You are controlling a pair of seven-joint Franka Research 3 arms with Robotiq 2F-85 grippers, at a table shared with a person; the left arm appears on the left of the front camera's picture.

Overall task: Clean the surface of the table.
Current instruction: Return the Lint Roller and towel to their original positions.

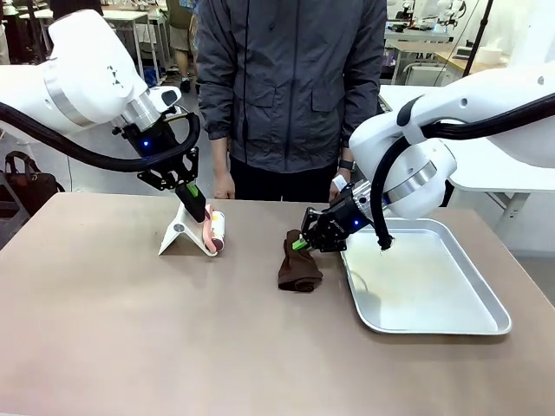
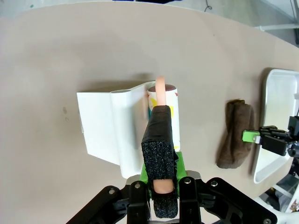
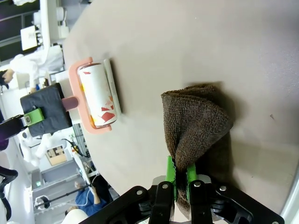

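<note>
The desk is a wide, plain surface with a smooth, matte brownish-tan top and a straight far edge. It lies flat and fills the near foreground, its bare left and front areas showing no visible marks beyond faint specks.

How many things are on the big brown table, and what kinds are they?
Pink-handled lint roller with white paper roll: 1
White plastic roller stand: 1
Dark brown folded cloth: 1
Rectangular silver metal tray: 1
Total: 4
</note>
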